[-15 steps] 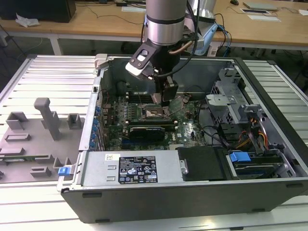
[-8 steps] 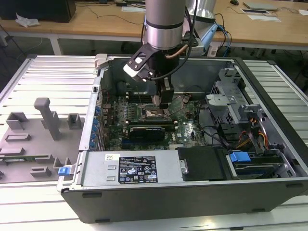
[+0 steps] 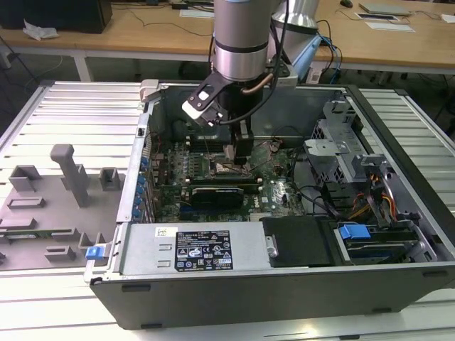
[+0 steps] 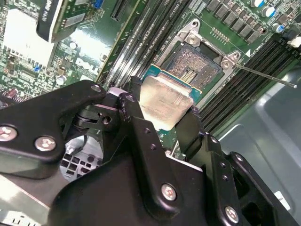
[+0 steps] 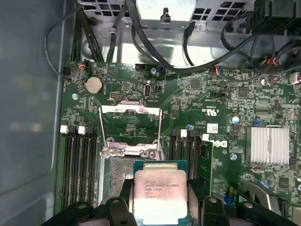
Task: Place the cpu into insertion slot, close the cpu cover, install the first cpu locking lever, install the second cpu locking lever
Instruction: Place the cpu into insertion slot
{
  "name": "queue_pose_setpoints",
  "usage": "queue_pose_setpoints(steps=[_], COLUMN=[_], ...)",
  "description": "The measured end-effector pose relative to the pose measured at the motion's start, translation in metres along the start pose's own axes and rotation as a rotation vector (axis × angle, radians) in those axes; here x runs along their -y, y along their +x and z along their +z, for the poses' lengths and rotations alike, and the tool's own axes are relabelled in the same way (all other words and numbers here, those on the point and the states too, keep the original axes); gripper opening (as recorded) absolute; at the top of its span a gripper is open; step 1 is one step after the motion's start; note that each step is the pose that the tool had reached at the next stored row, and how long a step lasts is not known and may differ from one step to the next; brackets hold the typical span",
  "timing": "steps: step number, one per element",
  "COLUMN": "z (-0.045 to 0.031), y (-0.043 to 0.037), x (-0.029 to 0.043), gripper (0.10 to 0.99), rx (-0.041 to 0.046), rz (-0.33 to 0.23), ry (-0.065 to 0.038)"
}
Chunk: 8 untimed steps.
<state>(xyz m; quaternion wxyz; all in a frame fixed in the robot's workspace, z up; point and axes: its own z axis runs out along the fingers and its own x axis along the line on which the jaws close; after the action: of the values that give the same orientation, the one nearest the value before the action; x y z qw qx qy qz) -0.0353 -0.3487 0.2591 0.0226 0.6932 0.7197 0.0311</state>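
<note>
My gripper (image 4: 164, 113) is shut on the cpu (image 4: 162, 101), a square chip with a pale silver top and green edge, held by two opposite sides. In the first wrist view the cpu (image 5: 160, 195) hangs partly over the insertion slot (image 5: 117, 181), whose glinting contact field (image 4: 195, 68) shows beyond the chip. Whether the chip touches the socket I cannot tell. The cpu cover (image 5: 131, 109), a silvery frame, stands hinged open past the socket. A thin locking lever (image 4: 263, 76) sticks out beside it. In the exterior view the gripper (image 3: 238, 153) is low inside the open computer case, over the socket (image 3: 226, 169).
Black memory slots (image 5: 77, 160) flank the socket on both sides. A silver heatsink (image 5: 267, 143) and cable bundles (image 5: 155, 52) lie farther off on the board. The case walls (image 3: 398, 234), drive cages (image 3: 334, 149) and power supply (image 3: 199, 249) enclose the motherboard. A grey fixture tray (image 3: 50, 206) lies outside at the exterior view's left.
</note>
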Motion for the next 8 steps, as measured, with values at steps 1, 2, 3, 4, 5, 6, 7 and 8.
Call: queue_pose_setpoints(steps=[1, 2, 3, 4, 5, 6, 7, 8], z=[0.0014, 0.0028, 0.0040, 0.0052, 0.0064, 0.0075, 0.0088, 0.0097], y=[0.0008, 0.0016, 0.0024, 0.0033, 0.0047, 0.0062, 0.0078, 0.0089], x=[0.0001, 0.0001, 0.0002, 0.0002, 0.0003, 0.0003, 0.0003, 0.0004], gripper=[0.541, 0.541, 0.541, 0.541, 0.541, 0.541, 0.541, 0.541], rx=[0.0002, 0.0003, 0.0004, 0.0006, 0.0007, 0.0008, 0.0008, 0.0010], rz=[0.003, 0.005, 0.008, 0.009, 0.011, 0.012, 0.013, 0.014], ry=[0.000, 0.000, 0.000, 0.000, 0.000, 0.000, 0.000, 0.000])
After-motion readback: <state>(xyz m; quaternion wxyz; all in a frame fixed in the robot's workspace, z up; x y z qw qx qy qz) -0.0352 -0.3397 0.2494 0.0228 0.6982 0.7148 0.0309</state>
